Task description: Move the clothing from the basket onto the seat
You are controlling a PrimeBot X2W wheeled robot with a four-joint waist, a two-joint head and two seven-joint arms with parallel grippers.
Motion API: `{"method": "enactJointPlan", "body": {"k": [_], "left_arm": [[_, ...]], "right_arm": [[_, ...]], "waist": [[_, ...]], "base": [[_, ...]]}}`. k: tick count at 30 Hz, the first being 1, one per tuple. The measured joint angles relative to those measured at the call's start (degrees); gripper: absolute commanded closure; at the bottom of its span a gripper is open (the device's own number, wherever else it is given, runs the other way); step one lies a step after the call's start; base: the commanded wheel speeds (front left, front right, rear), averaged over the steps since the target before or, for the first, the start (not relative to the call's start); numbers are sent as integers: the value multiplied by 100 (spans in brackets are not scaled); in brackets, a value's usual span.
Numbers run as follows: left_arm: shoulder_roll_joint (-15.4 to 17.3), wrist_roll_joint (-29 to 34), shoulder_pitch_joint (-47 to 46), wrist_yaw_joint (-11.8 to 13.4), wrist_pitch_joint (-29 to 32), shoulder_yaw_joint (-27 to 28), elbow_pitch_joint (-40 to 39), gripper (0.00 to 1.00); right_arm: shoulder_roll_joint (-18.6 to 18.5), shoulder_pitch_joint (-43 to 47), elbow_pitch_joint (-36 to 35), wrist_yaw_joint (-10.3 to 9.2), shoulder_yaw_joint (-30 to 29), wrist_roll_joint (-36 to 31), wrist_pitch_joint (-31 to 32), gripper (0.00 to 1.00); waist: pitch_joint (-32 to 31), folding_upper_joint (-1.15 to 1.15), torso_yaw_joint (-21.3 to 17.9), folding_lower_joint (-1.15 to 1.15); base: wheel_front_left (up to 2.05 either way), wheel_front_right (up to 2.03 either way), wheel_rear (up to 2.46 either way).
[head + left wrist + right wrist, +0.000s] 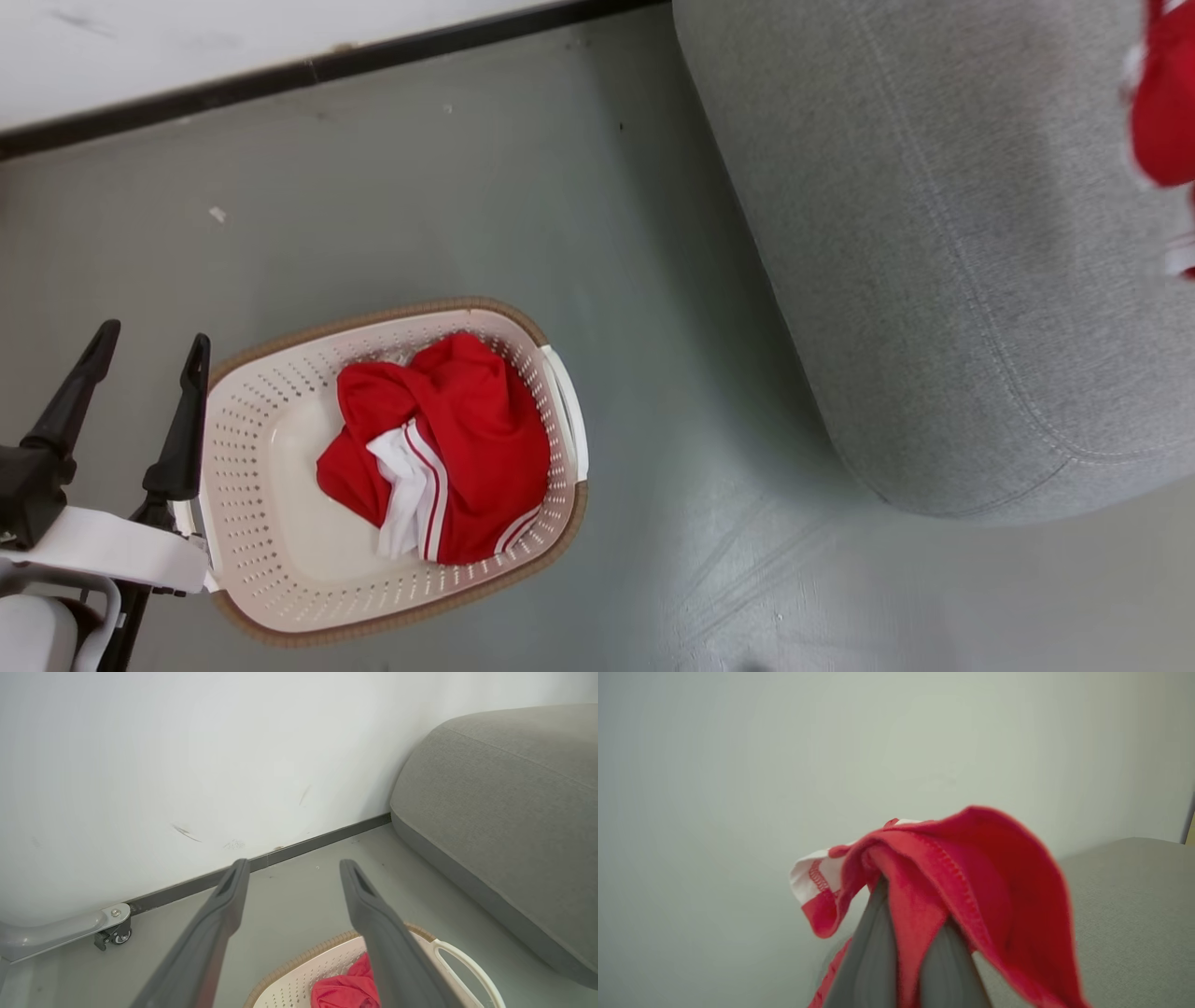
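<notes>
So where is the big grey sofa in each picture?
Head view: the sofa, upper right, right of the basket.
Left wrist view: sofa on the right side.
Right wrist view: sofa at lower right, behind the red garment.
Shared landmark: the pale wall beyond it.

Head view: garment (1164,112) blurred, cut off at right edge; sofa (934,233) runs off frame. Right wrist view: right hand (910,900) tips buried in garment.

Head view looks steeply down on basket (233,467) and seat (934,280). Left wrist view, low over the basket, faces the wall (187,742), sharing both. Right wrist view sits close against clothing (994,872).
</notes>
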Motion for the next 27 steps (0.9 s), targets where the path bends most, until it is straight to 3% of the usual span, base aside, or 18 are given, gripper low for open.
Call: {"method": "enactJointPlan", "body": {"k": [11,27], "left_arm": [[189,7,-2,0,172,81,-312,0],[475,100,-79,48,346,222,-648,0]], "right_arm": [[-506,-671,537,0,-430,-45,176,100],[52,-831,2242,0,-1150,30,1060,100]], "waist": [[500,0,48,0],[1171,0,56,0]], "base": [[0,0,0],[0,0,0]]}}
